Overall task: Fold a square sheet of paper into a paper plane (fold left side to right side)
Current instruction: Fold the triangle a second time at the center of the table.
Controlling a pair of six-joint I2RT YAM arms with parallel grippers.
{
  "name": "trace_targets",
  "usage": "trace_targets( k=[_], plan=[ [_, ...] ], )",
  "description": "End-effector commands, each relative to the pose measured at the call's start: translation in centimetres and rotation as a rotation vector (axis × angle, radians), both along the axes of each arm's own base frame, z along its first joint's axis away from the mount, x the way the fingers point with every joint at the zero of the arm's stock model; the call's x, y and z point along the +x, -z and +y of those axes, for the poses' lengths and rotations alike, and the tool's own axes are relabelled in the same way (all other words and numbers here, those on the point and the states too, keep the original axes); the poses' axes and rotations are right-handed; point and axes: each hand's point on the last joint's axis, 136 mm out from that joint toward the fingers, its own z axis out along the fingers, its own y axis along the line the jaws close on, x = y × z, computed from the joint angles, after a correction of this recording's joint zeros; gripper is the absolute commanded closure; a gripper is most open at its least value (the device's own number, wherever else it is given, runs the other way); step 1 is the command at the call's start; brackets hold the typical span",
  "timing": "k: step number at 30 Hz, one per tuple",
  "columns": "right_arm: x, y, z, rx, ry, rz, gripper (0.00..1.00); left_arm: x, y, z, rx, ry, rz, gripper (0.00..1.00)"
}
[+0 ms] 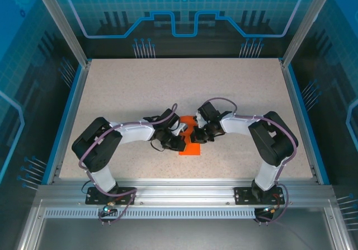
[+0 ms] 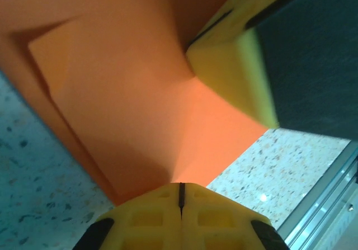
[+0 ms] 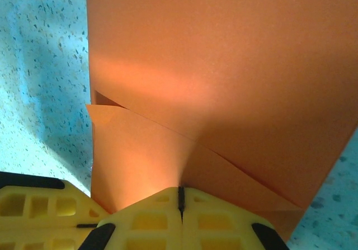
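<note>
With L gripper [image 2: 180, 201] & R gripper [image 3: 180, 197] each pressed closed, tips on creased orange paper sheet [image 1: 190, 149]: could skew crease or tear if dragged unevenly.

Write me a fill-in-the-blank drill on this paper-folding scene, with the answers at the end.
1. The square sheet of paper is bright ___.
2. The jaws of the left gripper and the right gripper are both ___.
3. The fingertips of each gripper are coloured ___.
4. The paper sits on a speckled ___.

Missing words: orange; shut; yellow; table.
</note>
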Motion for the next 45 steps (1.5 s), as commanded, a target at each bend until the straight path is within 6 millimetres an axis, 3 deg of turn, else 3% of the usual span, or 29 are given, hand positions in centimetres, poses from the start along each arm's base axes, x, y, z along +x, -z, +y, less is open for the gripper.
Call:
trace_targets(
  k=[1,12,23,45],
  plan=[
    [-1.9,1.8,-1.6,-0.095,0.006,0.091,1.00,0.3,-0.8,-1.1,-0.037,0.017,0.022,1.00],
    [-2.1,1.8,-1.9,-0.105,0.006,0.091,1.00,0.6,0.7,-1.4,-0.012,0.033,0.043,1.00],
    [-2.2,2.2,-2.5,-0.137,0.010,0.100,1.00,-1.6,2.3,1.0,0.051,0.021,0.075,1.00],
    [-1.6,2.3,-3.6,-0.163,0.023,0.106,1.00,-4.6,2.7,4.2,0.099,-0.018,0.099,1.00]
  ],
)
